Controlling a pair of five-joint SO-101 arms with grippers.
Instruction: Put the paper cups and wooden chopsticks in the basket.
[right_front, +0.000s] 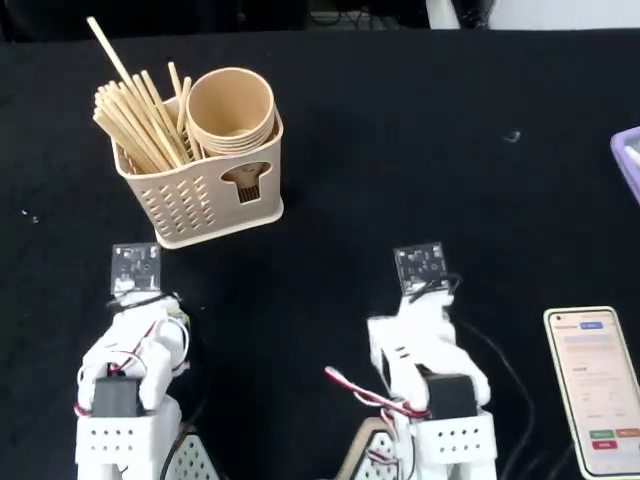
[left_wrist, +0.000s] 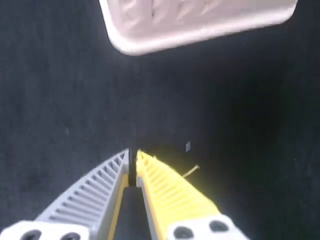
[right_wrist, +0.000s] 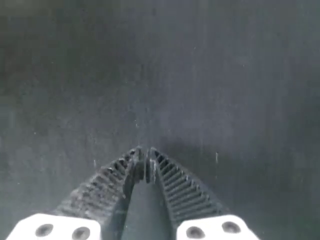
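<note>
Black table; basket holds cups (seemingly stacked).

Text on phone screen unreadable

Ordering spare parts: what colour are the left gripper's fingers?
One yellow, one grey on the left gripper; clearest in left wrist view.

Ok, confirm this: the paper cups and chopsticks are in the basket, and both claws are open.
Wrong on the claws. The paper cups and chopsticks are in the basket, but the left claw and right claw are both shut, as each wrist view shows.
</note>
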